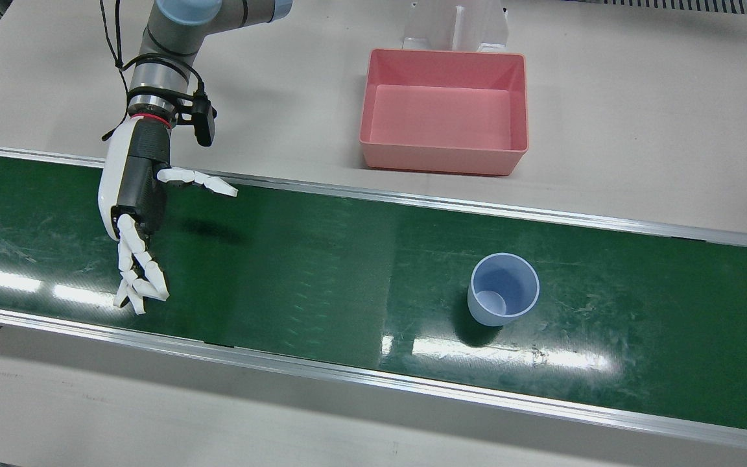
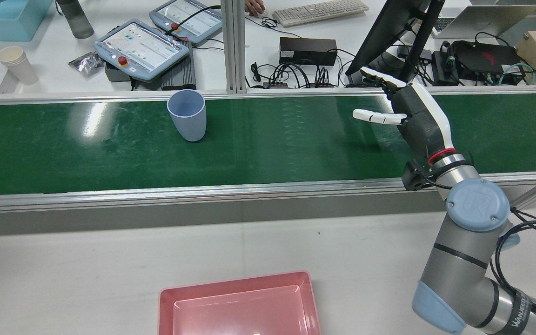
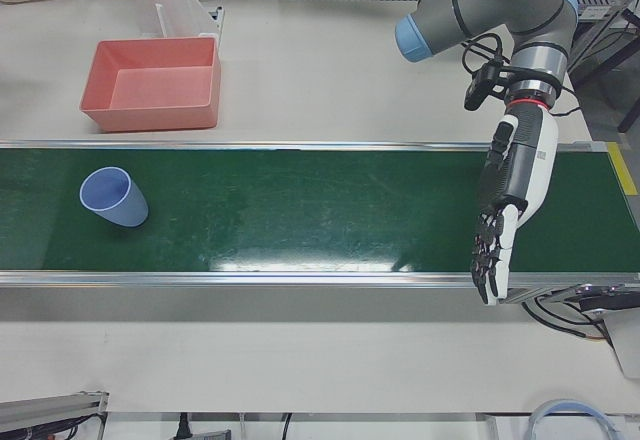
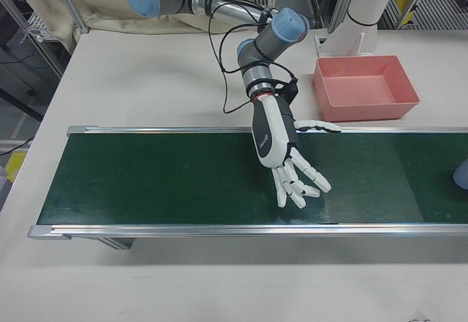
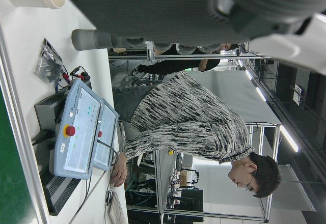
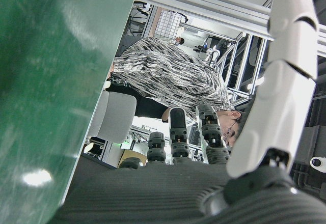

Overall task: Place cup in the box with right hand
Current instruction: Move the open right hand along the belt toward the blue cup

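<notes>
A pale blue cup (image 1: 503, 288) stands upright on the green belt (image 1: 315, 272); it also shows in the rear view (image 2: 187, 115), the left-front view (image 3: 113, 198) and at the right edge of the right-front view (image 4: 462, 174). The empty pink box (image 1: 441, 165) sits on the table beside the belt, and shows in other views (image 2: 235, 283) (image 3: 150, 118) (image 4: 369, 110). My right hand (image 1: 137, 211) (image 2: 417, 118) (image 4: 281, 150) hovers open over the belt, fingers spread, far from the cup. My left hand (image 3: 505, 215) is open over the belt's other end.
The belt has raised aluminium rails (image 1: 412, 202) along both sides. A white pedestal (image 1: 454, 26) stands right behind the box. Beyond the belt are teach pendants (image 2: 140, 46), cables, a keyboard and a seated person (image 5: 193, 117).
</notes>
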### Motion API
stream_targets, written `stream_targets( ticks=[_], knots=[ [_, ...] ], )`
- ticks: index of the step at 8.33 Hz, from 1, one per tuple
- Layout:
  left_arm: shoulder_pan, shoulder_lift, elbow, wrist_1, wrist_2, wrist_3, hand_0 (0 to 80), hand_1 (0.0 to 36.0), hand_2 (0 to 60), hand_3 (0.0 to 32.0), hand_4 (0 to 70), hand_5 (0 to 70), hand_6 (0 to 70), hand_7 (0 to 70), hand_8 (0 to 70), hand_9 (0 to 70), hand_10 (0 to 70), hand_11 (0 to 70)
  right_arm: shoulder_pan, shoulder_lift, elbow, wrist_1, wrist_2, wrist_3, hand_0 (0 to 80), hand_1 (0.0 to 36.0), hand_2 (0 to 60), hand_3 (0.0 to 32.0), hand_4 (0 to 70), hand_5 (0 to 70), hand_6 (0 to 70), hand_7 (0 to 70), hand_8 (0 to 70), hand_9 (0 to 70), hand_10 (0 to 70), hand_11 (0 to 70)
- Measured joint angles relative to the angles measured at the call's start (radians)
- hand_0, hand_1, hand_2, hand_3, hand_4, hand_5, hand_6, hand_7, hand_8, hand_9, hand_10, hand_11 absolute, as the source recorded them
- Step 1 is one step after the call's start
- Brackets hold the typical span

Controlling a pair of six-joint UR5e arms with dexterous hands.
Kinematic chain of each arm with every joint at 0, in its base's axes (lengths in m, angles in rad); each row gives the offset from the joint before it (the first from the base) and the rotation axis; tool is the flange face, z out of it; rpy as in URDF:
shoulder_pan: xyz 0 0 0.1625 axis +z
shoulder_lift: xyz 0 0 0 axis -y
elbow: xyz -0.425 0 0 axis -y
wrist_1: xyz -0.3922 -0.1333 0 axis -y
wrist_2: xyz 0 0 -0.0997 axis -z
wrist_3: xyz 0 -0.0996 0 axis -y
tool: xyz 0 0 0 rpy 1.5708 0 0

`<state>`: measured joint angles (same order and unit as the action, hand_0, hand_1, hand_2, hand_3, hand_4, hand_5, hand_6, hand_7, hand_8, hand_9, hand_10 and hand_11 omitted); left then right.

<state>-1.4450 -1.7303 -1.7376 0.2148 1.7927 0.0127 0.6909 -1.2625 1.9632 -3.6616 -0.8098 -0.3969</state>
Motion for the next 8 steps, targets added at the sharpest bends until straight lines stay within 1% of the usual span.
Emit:
stream_targets(
  ticks=[3,7,8],
  knots=[
    [0.000,0.000,0.001,0.000,0.000,0.000,0.0,0.0,0.0,0.0,0.0,0.0,0.0,0.0,0.0,0.0,0.0,0.0,-0.017,-0.019,0.011,-0.004,0.002,-0.020,46.3,15.4,16.2,0.0,6.3,3.6,8.9,39.7,5.5,15.4,0.0,0.0],
    [0.000,-0.001,0.001,0.000,0.000,0.000,0.0,0.0,0.0,0.0,0.0,0.0,0.0,0.0,0.0,0.0,0.0,0.0,-0.017,-0.019,-0.036,0.000,0.004,-0.022,45.5,14.0,16.1,0.0,4.5,3.2,8.6,38.4,5.1,14.8,0.0,0.0],
    [0.000,-0.002,0.001,0.000,0.000,0.000,0.0,0.0,0.0,0.0,0.0,0.0,0.0,0.0,0.0,0.0,0.0,0.0,-0.017,-0.018,-0.045,0.001,0.004,-0.021,44.7,13.6,16.4,0.0,5.7,3.1,8.7,39.2,5.2,15.0,0.0,0.0]
  ],
)
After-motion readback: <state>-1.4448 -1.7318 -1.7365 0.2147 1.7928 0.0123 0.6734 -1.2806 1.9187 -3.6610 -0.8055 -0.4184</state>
